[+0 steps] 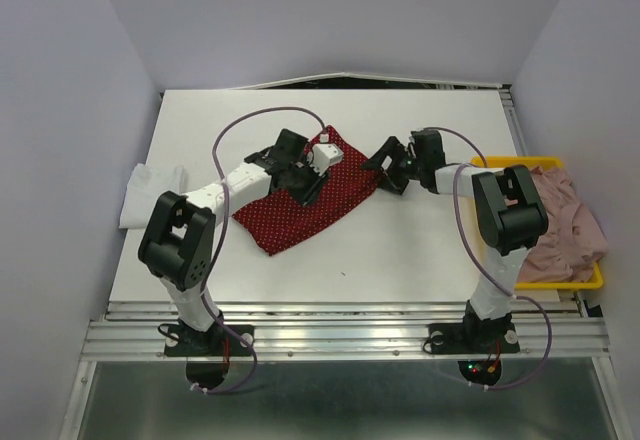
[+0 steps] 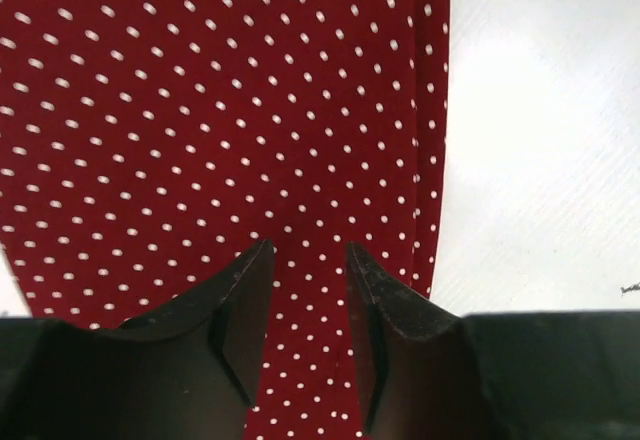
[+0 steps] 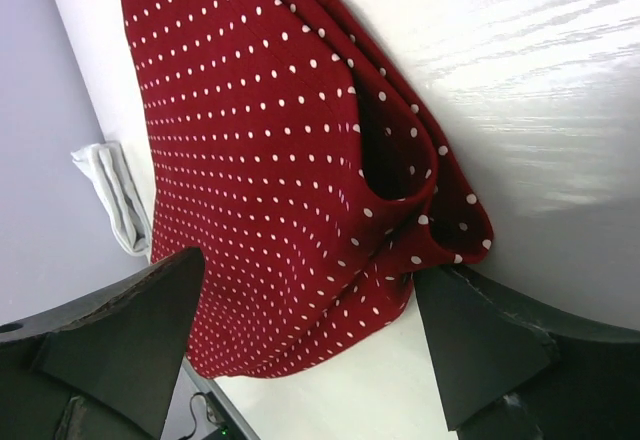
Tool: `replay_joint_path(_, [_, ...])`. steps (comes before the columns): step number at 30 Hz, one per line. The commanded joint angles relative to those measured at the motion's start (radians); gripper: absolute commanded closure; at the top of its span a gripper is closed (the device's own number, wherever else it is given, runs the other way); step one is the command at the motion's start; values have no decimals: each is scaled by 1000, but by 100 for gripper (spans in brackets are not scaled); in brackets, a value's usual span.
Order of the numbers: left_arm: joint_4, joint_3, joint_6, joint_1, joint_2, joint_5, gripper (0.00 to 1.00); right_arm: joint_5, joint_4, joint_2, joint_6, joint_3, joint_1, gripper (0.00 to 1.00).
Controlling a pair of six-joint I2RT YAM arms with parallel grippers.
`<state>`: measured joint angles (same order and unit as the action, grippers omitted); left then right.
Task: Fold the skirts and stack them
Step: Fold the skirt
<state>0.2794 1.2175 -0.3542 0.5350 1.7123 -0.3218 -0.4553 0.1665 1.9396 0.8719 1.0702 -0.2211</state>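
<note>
Top external view: two skirts, one tray, one spare cloth. The dark red skirt [image 1: 312,200], thin fabric sprinkled with tiny white dots, lies flat as a slanted oblong just left of centre on the smooth white table [image 1: 400,250]. At 3 o'clock the dusty pink skirt [image 1: 560,225] sits crumpled and ruffled in the yellow plastic tray [image 1: 595,278]. A folded white cloth [image 1: 150,192] rests at 9 o'clock. The left gripper [image 1: 306,182] hangs over the red skirt; the right gripper [image 1: 385,167] is at the skirt's 3 o'clock corner.

Left wrist view: the even dot pattern is seen close, with the skirt's straight hem running toward 12 o'clock beside bare table. The black fingers [image 2: 250,290] stand parted, released, nothing pinched between them.

Right wrist view: this alone shows the doubled layers at the skirt's corner, bulging into a soft open pocket. The right pincer gapes wide, grasping nothing, and the white cloth appears at 9 o'clock.
</note>
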Motion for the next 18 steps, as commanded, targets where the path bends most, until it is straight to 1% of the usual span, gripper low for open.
replay_joint_path(1, [-60, -13, -26, 23, -4, 6, 56, 116, -128, 70, -14, -3, -23, 9])
replay_joint_path(5, [-134, 46, 20, 31, 72, 27, 59, 153, -157, 67, -36, -13, -23, 9])
replay_joint_path(6, [-150, 91, 26, 36, 88, 44, 59, 159, -163, 67, -46, -18, -23, 9])
replay_joint_path(8, [-158, 140, 34, 49, 145, 56, 60, 167, -163, 64, -53, -26, -23, 10])
replay_joint_path(12, [-180, 272, 52, 95, 265, 130, 60, 187, -200, 52, -65, -44, -23, 9])
replay_joint_path(15, [-183, 338, 61, 115, 338, 159, 60, 193, -203, 44, -70, -49, -23, 9])
replay_joint_path(18, [-177, 373, 58, 132, 392, 168, 60, 190, -205, 42, -74, -52, -11, 10])
